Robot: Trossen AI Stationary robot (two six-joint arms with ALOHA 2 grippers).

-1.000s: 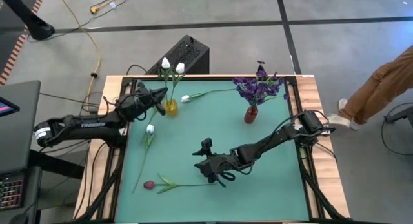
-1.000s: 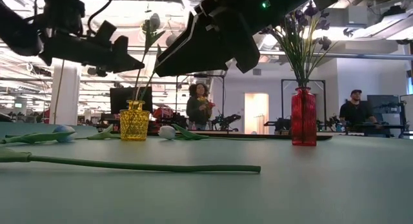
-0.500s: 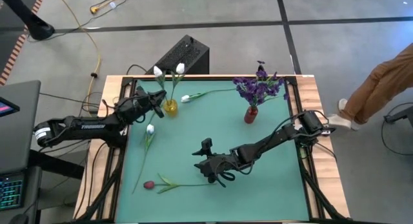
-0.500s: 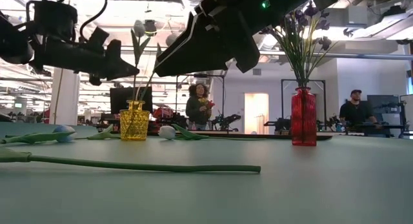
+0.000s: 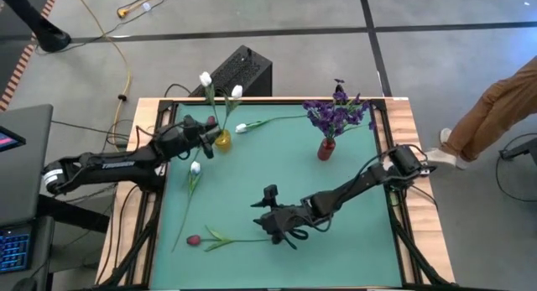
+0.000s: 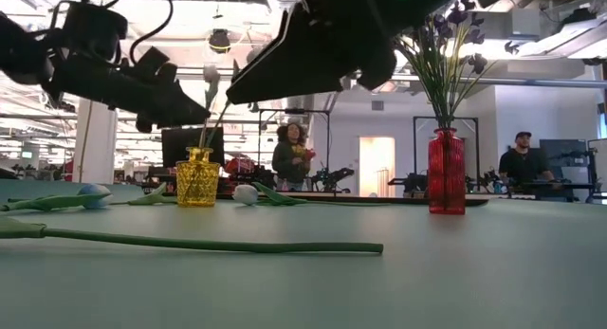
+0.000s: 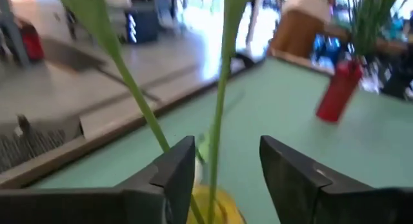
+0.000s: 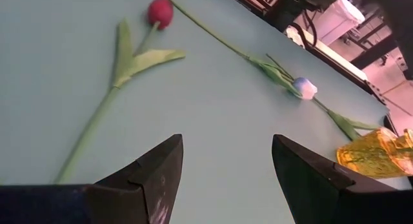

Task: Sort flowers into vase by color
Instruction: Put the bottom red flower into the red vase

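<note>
A yellow vase (image 5: 221, 139) stands near the table's far left corner with two white tulips (image 5: 205, 78) upright in it. My left gripper (image 5: 208, 143) is open just left of the vase. In the left wrist view its fingers (image 7: 226, 179) stand on either side of a green stem (image 7: 218, 95), apart from it. One white tulip (image 5: 242, 128) lies right of the vase, another (image 5: 195, 167) lies before it. A dark red tulip (image 5: 194, 240) lies near the near edge. My right gripper (image 5: 282, 230) hovers open by its stem's end (image 5: 270, 238). The purple spray (image 5: 336, 115) stands in a red vase (image 5: 325, 148).
The table has a green mat (image 5: 352, 241) with bare room at the right and in the middle. A black box (image 5: 239, 71) sits beyond the far edge. A person's leg (image 5: 495, 115) shows right of the table, and people (image 6: 292, 154) stand in the room behind.
My left gripper has drawn back a little from the yellow vase toward the table's near edge and sunk slightly. One white tulip in the vase has swung toward the table's left and far side. My right gripper has shifted slightly toward the near edge.
</note>
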